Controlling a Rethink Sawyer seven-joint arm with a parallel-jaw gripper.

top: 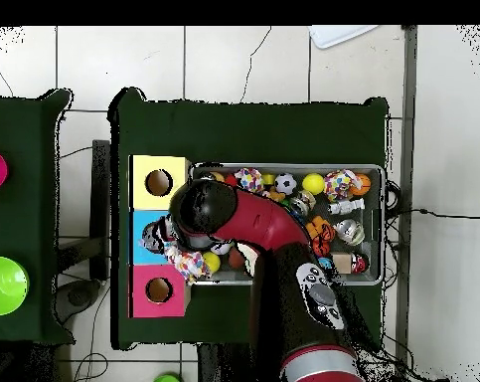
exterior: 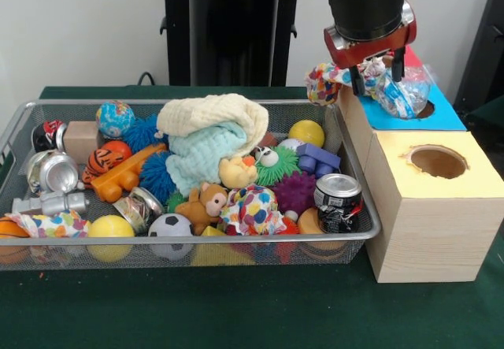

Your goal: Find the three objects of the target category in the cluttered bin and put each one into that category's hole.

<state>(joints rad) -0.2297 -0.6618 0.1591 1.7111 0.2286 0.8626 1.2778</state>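
My gripper (exterior: pixel 376 75) hangs over the blue-topped box (exterior: pixel 445 117), just past the right end of the wire bin (exterior: pixel 197 239). It is open beside a polka-dot cloth (exterior: pixel 323 83), which droops to the left over the bin's corner. A crumpled clear plastic piece (exterior: pixel 406 94) lies right beside the fingers, covering most of the blue box's hole. Two more polka-dot cloths lie in the bin, one (exterior: pixel 252 207) near the front and one (exterior: pixel 53 224) at the front left. From overhead the arm hides the gripper; the loose cloth (top: pixel 189 264) shows beside the blue box (top: pixel 144 227).
A yellow-topped box (exterior: pixel 437 162) with an open hole stands nearest; a pink-topped box (top: pixel 159 289) is at the row's other end. The bin holds balls, cans (exterior: pixel 339 199), a towel pile (exterior: pixel 211 140), spiky toys and a plush bear (exterior: pixel 206 204). Pink and green cups (top: pixel 3 284) sit on another table.
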